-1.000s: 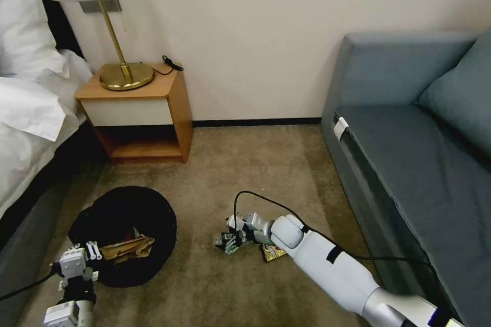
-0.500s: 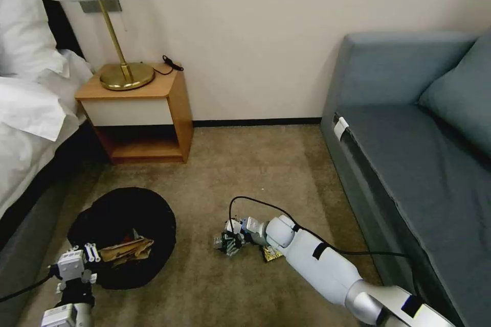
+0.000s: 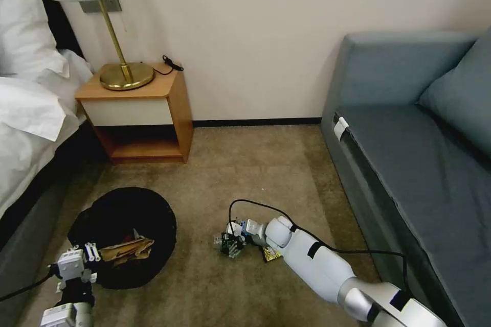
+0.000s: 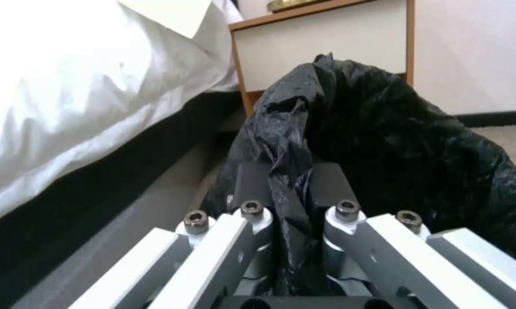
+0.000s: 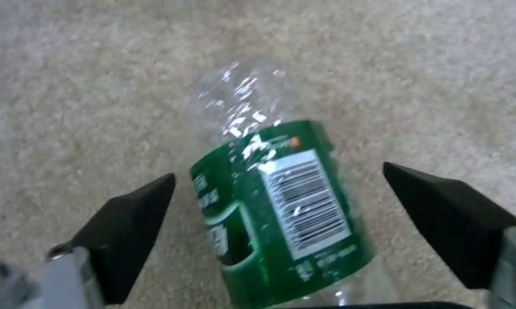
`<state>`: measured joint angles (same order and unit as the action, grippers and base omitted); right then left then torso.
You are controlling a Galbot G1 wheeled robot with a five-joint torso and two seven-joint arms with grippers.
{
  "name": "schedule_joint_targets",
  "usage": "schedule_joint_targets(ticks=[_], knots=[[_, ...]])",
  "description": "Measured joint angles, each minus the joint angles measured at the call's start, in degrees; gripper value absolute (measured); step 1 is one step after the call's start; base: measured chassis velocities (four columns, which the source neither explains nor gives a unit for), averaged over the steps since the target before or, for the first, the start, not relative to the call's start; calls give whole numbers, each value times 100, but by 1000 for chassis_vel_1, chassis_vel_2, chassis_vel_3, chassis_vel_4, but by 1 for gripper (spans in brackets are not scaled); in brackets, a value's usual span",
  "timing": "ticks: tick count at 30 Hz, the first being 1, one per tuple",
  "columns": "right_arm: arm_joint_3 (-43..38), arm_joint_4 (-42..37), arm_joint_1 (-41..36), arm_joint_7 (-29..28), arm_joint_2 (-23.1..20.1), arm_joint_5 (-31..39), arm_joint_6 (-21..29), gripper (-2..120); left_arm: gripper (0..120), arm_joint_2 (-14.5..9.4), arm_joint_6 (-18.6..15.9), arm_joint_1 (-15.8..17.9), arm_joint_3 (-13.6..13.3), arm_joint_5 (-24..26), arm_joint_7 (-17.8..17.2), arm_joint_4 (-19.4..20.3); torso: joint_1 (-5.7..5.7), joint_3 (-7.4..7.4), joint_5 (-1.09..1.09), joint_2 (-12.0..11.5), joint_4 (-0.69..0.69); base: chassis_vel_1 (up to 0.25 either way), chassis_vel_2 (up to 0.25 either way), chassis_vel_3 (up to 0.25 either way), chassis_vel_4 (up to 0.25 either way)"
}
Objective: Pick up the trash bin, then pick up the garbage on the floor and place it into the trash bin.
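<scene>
the right end effector is down at the carpet in the middle of the floor, its arm reaching in from the robot's right side. in the right wrist view its two dark fingers stand wide apart on either side of the clear bottle with the green label, which lies on the carpet between them; neither finger touches the bottle, so the end effector is open and holds nothing. in the head view the same end effector sits over the bottle, and just beside it toward the robot's right a yellow-brown snack wrapper lies on the carpet, partly hidden by the arm. the left end effector is low at the robot's left, at the near rim of the trash bin. in the left wrist view its fingers are closed together with a fold of the bin's black plastic bag pinched between them, so it has hold of the trash bin by its lined rim. the trash bin stands on the carpet between the bed and the right end effector, well apart from the bottle, and a tan crumpled paper bag lies inside it. behind the bin a wooden nightstand carries a brass lamp, and a grey-blue sofa stands along the robot's right.
</scene>
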<state>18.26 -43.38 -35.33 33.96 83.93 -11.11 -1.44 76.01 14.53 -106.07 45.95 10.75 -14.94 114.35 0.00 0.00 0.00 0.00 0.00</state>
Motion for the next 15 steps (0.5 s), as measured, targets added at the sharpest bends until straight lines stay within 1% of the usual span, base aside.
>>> schedule_joint_targets(ticks=[1, 2, 3, 5, 7, 8, 9, 10, 12, 14, 15], knots=[[-44, 69, 1, 102, 20, -68, -81, 89, 7, -15, -23, 0, 1, 32, 1, 0, 0, 0, 0, 0, 0, 0, 0, 0, 0], [-44, 69, 1, 102, 20, -68, -81, 89, 7, -15, -23, 0, 1, 32, 1, 0, 0, 0, 0, 0, 0, 0, 0, 0, 0], [-55, 93, 1, 153, 24, -103, -123, 86, 7, -29, -47, 1, 3, 63, 2, 0, 0, 0, 0, 0, 0, 0, 0, 0, 0], [-66, 116, 1, 193, 27, -145, -167, 76, 7, -51, -73, 9, 5, 96, 5, 0, 0, 0, 0, 0, 0, 0, 0, 0, 0], [-68, 118, 1, 194, 28, -146, -170, 76, 7, -52, -74, 9, 6, 97, 5, 0, 0, 0, 0, 0, 0, 0, 0, 0, 0], [-69, 120, 1, 195, 29, -147, -173, 68, 7, -55, -76, 12, 6, 101, 6, 0, 0, 0, 0, 0, 0, 0, 0, 0, 0], [-78, 132, 1, 195, 34, -148, -183, 62, 7, -63, -84, 20, 6, 111, 7, 1, 0, 0, 0, 0, 0, 0, 0, 0, 0], [-78, 132, 1, 195, 34, -148, -183, 62, 7, -63, -84, 20, 6, 111, 7, 1, 0, 0, 0, 0, 0, 0, 0, 0, 0], [-106, 169, 12, 194, 47, -148, -202, 51, 7, -72, -101, 43, 5, 125, 13, 1, 0, 0, 0, 0, 0, 0, 0, 0, 0], [-133, 210, 25, 192, 58, -147, -229, 43, 7, -67, -103, 60, -10, 126, 21, -7, 0, 0, 0, 0, 0, 0, 0, 0, 0], [-133, 210, 25, 192, 58, -147, -229, 43, 7, -67, -103, 60, -10, 126, 21, -7, 0, 0, 0, 0, 0, 0, 0, 0, 0]])
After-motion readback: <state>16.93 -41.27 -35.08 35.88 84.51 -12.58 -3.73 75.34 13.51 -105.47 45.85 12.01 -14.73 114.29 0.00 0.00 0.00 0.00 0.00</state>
